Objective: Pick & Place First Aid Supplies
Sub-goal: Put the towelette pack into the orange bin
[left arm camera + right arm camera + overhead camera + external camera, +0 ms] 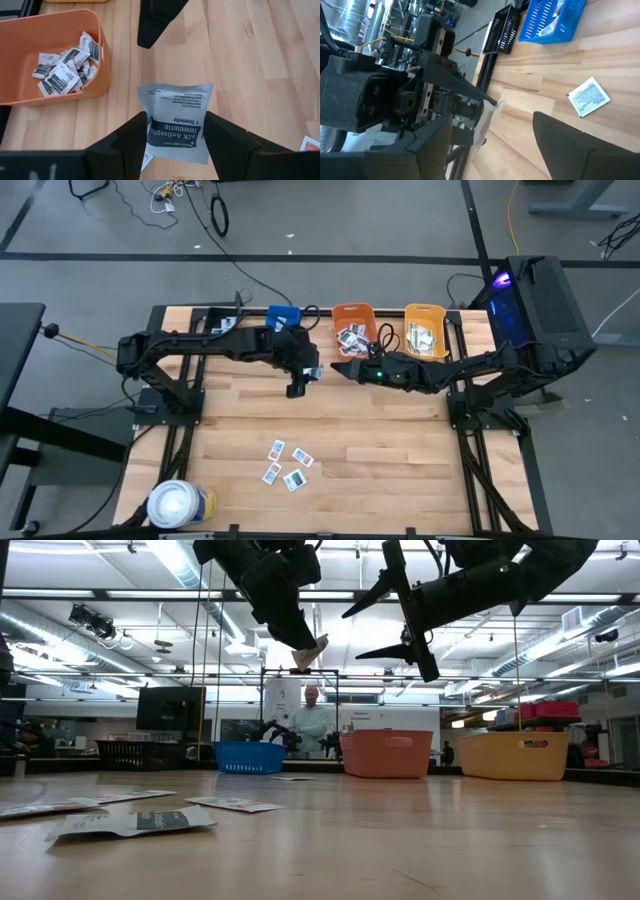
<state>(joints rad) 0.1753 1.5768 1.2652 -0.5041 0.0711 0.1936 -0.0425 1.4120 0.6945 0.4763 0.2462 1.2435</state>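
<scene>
My left gripper [305, 372] hangs high over the table's far middle, shut on a white first aid packet with a dark band reading "Antiseptic Towelette" [175, 117]. My right gripper [375, 625] faces it from the right, open, with nothing between its fingers; one finger [155, 20] reaches in close beyond the packet. Several more packets [285, 463] lie flat on the table toward the near edge. An orange bin [50, 55] just beyond the left gripper holds several packets. My left gripper pinches the packet between its two fingers [137, 135] at its two side edges, on the dark-banded half [172, 136]. The fingers slant down from the table's left. The packet is lifted clear of the table, its white half [177, 97] sticking out past the fingertips.
At the far edge stand a blue bin [283, 315], the orange bin [353, 328] and a yellow bin [425, 328]. A large white-lidded tub [180, 505] stands at the near left corner. One packet [588, 96] lies on the wood near the blue bin. A person stands in the room beyond [312, 720].
</scene>
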